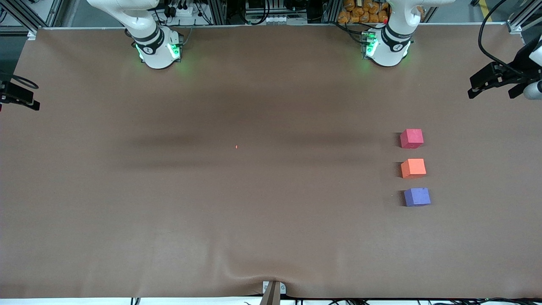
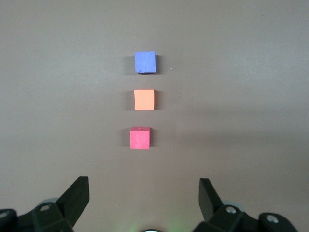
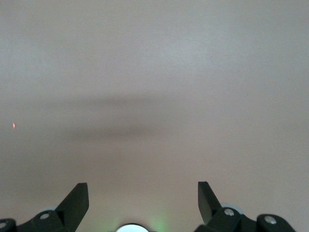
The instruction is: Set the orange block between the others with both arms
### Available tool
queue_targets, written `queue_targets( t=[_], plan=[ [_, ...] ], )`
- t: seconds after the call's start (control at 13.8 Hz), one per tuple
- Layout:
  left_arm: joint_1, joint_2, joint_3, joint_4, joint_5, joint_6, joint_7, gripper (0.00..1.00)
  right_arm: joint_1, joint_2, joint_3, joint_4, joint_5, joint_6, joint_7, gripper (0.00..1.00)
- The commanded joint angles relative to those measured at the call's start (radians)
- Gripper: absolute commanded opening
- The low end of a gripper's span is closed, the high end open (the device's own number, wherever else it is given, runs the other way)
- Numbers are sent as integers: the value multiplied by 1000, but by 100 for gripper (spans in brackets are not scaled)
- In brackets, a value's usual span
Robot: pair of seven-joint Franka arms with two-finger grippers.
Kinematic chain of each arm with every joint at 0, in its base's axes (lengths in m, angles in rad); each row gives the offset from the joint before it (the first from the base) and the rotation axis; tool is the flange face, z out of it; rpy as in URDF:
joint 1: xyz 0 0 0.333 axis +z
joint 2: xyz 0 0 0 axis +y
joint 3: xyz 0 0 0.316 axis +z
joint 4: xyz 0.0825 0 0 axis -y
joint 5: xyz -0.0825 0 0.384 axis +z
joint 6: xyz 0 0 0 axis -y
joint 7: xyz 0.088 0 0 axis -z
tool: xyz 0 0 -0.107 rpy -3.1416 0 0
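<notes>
**Though small, the orange block looks an easy, forgiving grasp**

While both arms hang high and wait, the orange block [image 1: 413, 168] sits on the brown surface [image 1: 237, 212] toward the left arm's end, already in line between the red-pink cube [image 1: 411, 138], which lies farther from the front camera, and the purple cube [image 1: 417, 197], which lies nearer. All three stand apart, none touching.

By its matte, slightly grainy faces the block is probably foam: light, a little soft, not fragile, and unlikely to slip between pads. A gentle pinch across two opposite side faces, low on the cube, should do; squeezing hard would likely dent it. The free sides are those not facing the neighbours, so fingers should straddle it across the row.

The left end effector [image 2: 144, 195] hovers over the row with jaws spread wide and empty. The right end effector [image 3: 143, 195] is likewise wide and empty, over bare surface.
</notes>
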Motion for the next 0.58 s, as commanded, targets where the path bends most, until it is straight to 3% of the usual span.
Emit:
queue_targets(
  t=[0.0,0.36,0.51],
  plan=[
    [2,-9,5,-1,-18,-2,8,100,10,-6,9,-5,-7,15,105,100],
    [11,0,1,8,-4,-2,3,100,11,-6,9,-7,-7,14,107,100],
    [59,3,-45,8,-5,-5,3,100,13,-6,9,-7,-7,14,107,100]
  ],
)
